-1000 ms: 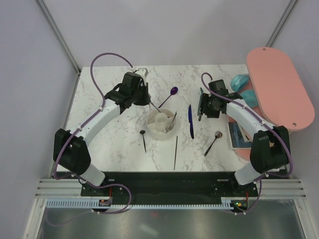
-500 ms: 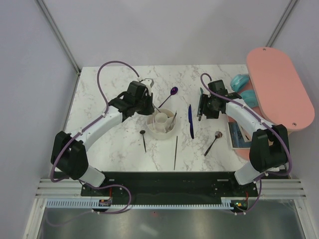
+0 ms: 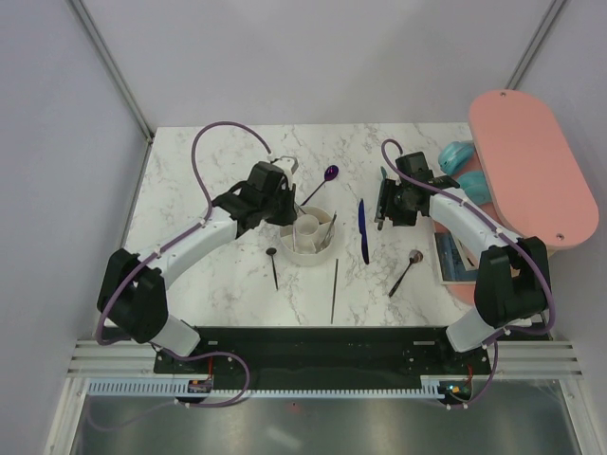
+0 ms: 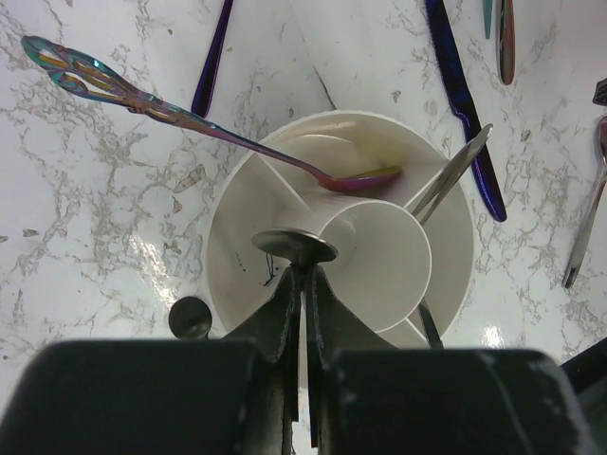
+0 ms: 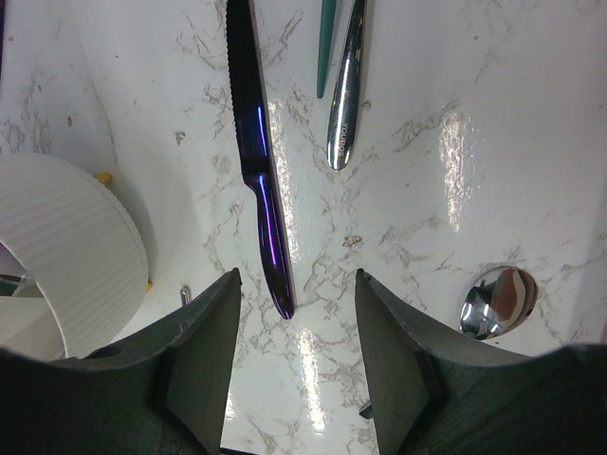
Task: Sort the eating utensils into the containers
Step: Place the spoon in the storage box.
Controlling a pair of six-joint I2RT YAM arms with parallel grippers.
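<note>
Though pinched in the left gripper [image 4: 302,273], the light, stiff, slick spoon [image 4: 294,248] wants a firm hold on its flat handle; the right gripper [image 5: 296,289] gapes.

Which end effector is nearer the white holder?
Left. The left end effector sits over the white holder, shut on a silver utensil; the right end effector hangs off to its right, above the blue knife.

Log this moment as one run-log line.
left claw: shut on silver spoon over white holder | right claw: open above blue knife | rainbow spoon: in holder
</note>
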